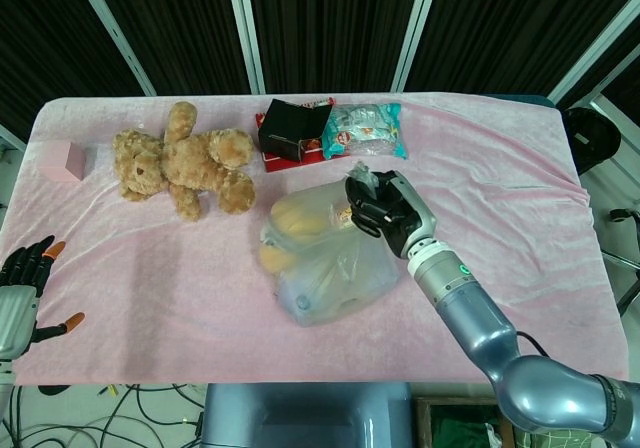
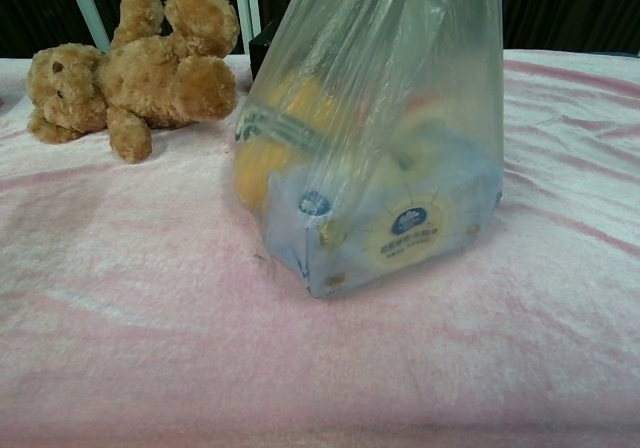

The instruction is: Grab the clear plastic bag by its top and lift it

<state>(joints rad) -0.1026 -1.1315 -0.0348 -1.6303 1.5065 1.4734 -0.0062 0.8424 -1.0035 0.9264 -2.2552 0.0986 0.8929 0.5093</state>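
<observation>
Clear plastic is bunched in my right hand (image 1: 383,211): my fingers (image 1: 362,218) are closed tight around the gathered top of the clear plastic bag (image 1: 325,258), near the middle of the desk (image 1: 520,198). From the chest view the bag (image 2: 380,158) hangs taut from above and sits tilted, its near lower corner down on the pink cloth (image 2: 150,318) while the right side of its base is raised; I cannot tell whether that corner still bears on the cloth. Inside it I see yellow rounded items and a pale pack with a round blue-and-yellow label.

My left hand (image 1: 22,293) is off at the near left edge of the desk, holding nothing, its fingers spread apart, well away from the bag.

Behind the bag to the left lies a brown teddy bear (image 1: 185,163) on its back. At the far edge sit a dark box (image 1: 292,130) and, just beside it, a teal snack packet (image 1: 365,131). A small pink block (image 1: 62,159) rests near the far left corner.
</observation>
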